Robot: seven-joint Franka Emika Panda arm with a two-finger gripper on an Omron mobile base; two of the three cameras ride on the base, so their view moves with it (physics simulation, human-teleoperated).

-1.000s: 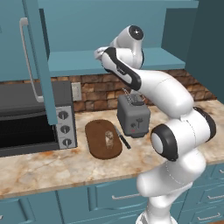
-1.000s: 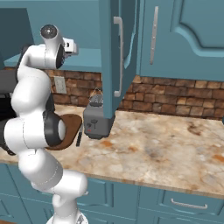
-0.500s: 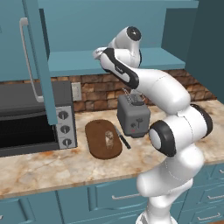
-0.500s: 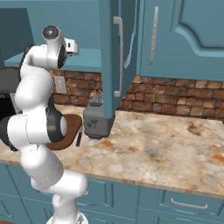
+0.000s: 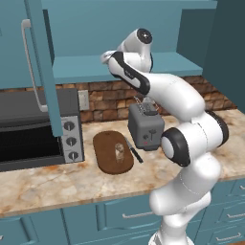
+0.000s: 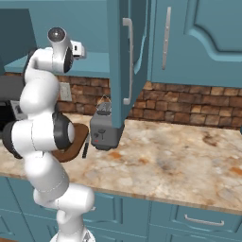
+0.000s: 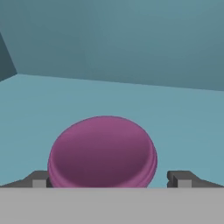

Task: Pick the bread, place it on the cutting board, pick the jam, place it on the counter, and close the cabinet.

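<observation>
gripper (image 7: 107, 179): jaws wide apart, holding nothing, one tip on each side of the jam | jam (image 7: 103, 151): on the cabinet (image 7: 131, 43) shelf, between the tips | feel: small, hard, smooth, maybe slippery | hold: round sides under lid

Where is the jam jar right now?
In the hand view, the jam sits on the teal cabinet shelf, right between the open gripper fingertips.

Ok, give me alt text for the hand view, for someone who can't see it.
The magenta lid of the jam sits close up on the teal shelf of the cabinet, between the two dark tips of the open gripper, one on each side. The cabinet's plain teal back wall rises behind.
</observation>
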